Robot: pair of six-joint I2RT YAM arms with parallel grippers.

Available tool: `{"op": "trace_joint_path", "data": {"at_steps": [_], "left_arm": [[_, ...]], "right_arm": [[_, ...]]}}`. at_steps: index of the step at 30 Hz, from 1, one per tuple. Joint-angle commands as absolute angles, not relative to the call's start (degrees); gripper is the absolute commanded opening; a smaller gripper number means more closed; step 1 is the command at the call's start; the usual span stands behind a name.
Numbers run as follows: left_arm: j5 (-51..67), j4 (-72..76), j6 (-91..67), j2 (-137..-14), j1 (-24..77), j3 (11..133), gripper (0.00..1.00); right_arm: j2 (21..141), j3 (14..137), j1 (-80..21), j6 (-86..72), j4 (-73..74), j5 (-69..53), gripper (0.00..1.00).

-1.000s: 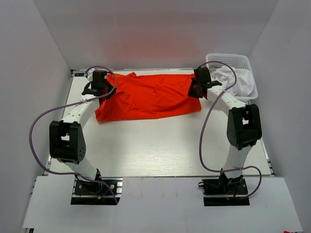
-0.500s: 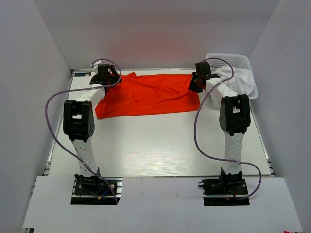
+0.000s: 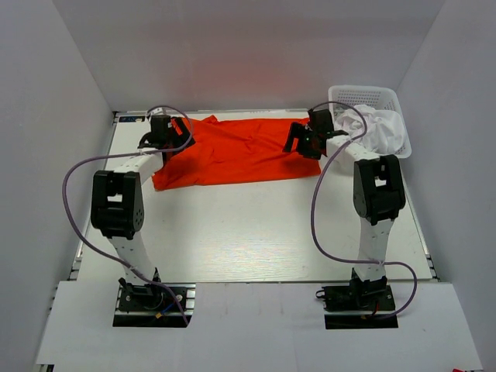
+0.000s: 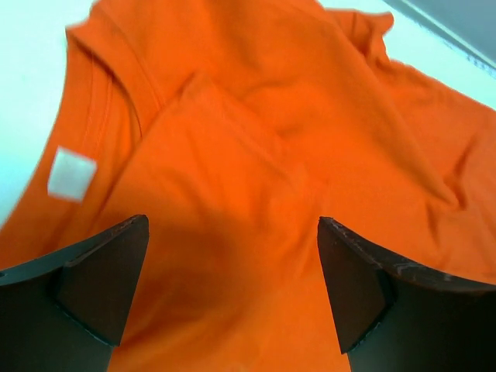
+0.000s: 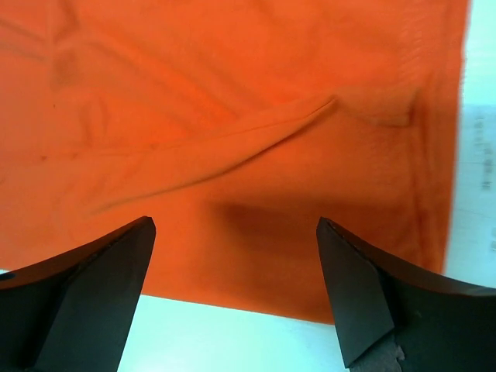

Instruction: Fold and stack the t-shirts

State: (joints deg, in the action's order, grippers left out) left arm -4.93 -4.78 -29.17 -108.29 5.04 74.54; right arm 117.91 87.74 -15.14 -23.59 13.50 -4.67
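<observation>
My left fingers (image 4: pixel 93 287) and right fingers (image 5: pixel 364 294) spread empty over the limp bright orange-red cloth t-shirt (image 3: pixel 240 151); I'd pinch its edges.

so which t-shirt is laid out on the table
The orange-red t-shirt, spread across the table; the white t-shirt is bunched up in the basket.

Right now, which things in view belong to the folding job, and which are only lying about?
Belong to the job:
- the bright orange-red cloth t-shirt, spread on the white table
- the crumpled white cloth t-shirt, at the far right

Only lying about:
- the white plastic lattice basket, which holds the white one
</observation>
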Motion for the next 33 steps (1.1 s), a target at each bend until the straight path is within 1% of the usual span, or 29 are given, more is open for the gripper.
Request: {"op": "trace_joint_path", "data": {"at_steps": [1, 5, 8, 9, 13, 14, 15, 16, 18, 19, 20, 22, 23, 25, 26, 28, 29, 30, 31, 33], "left_arm": [[-2.8, -2.2, -32.1, -104.9, 5.7, 70.0, 1.0], [-1.6, -4.0, -34.4, -104.9, 5.7, 65.1, 1.0], [-3.9, -5.4, -35.6, -103.2, 5.7, 60.7, 1.0], [-5.4, -6.5, -36.4, -102.7, 5.7, 58.6, 1.0], [-6.0, -10.6, -38.9, -100.0, 5.7, 54.0, 1.0], [-6.0, -14.6, -39.6, -99.2, 5.7, 52.7, 1.0], [-6.0, -18.9, -40.5, -97.0, 5.7, 51.8, 1.0], [-6.0, -18.9, -41.2, -95.3, 5.7, 50.8, 1.0], [-7.5, -25.4, -42.5, -90.9, 6.3, 46.3, 1.0], [-7.5, -27.6, -44.6, -85.2, 6.3, 44.6, 1.0], [-7.5, -29.3, -45.2, -81.9, 6.3, 41.2, 1.0], [-5.9, -33.2, -45.7, -75.1, 6.3, 38.5, 1.0], [-4.2, -33.2, -44.9, -68.5, 6.3, 36.9, 1.0], [-1.4, -30.0, -42.6, -63.6, 6.3, 36.3, 1.0], [1.0, -28.2, -41.9, -62.2, 6.3, 38.0, 1.0], [5.2, -22.1, -40.4, -62.1, 6.3, 41.0, 1.0], [9.0, -19.2, -37.0, -63.3, 6.3, 43.7, 1.0], [9.1, -17.2, -35.9, -64.9, 6.3, 45.9, 1.0], [9.1, -17.1, -33.9, -70.0, 6.3, 50.8, 1.0], [9.1, -19.3, -28.1, -76.4, 6.3, 56.7, 1.0]], "right_arm": [[116.0, 84.4, -15.5, -23.8, 8.0, -7.6, 0.9], [115.2, 79.6, -15.7, -25.0, 5.9, -8.2, 0.9], [113.6, 75.3, -15.9, -25.2, 5.2, -7.7, 0.9], [113.0, 71.8, -16.0, -25.1, 4.7, -7.7, 0.9], [107.9, 64.3, -16.6, -26.7, 3.4, -7.6, 0.9], [107.3, 61.5, -16.9, -26.8, 3.6, -7.7, 0.9], [104.1, 58.5, -17.3, -27.5, 3.3, -8.3, 0.9], [102.8, 55.1, -17.4, -27.7, 3.1, -8.1, 0.9], [98.6, 51.6, -18.0, -27.8, 2.4, -9.2, 0.9], [94.2, 47.4, -18.5, -27.3, 2.0, -9.5, 0.9], [92.7, 46.4, -18.8, -26.9, 2.1, -10.1, 0.9], [89.8, 44.2, -19.8, -23.4, 4.3, -10.3, 0.9], [85.7, 44.1, -20.6, -22.8, 5.2, -10.2, 0.9], [82.6, 44.5, -21.2, -19.3, 7.1, -11.4, 0.9], [81.7, 46.3, -21.7, -18.5, 7.5, -12.3, 0.9], [80.9, 48.2, -21.5, -17.4, 8.1, -13.5, 0.9], [80.9, 51.2, -21.6, -17.4, 8.1, -13.4, 0.9], [81.0, 52.0, -21.4, -17.3, 6.6, -13.2, 0.9], [81.4, 52.8, -21.4, -17.6, 5.8, -12.0, 0.9], [84.1, 57.0, -21.1, -18.4, 5.4, -10.1, 0.9]]}}
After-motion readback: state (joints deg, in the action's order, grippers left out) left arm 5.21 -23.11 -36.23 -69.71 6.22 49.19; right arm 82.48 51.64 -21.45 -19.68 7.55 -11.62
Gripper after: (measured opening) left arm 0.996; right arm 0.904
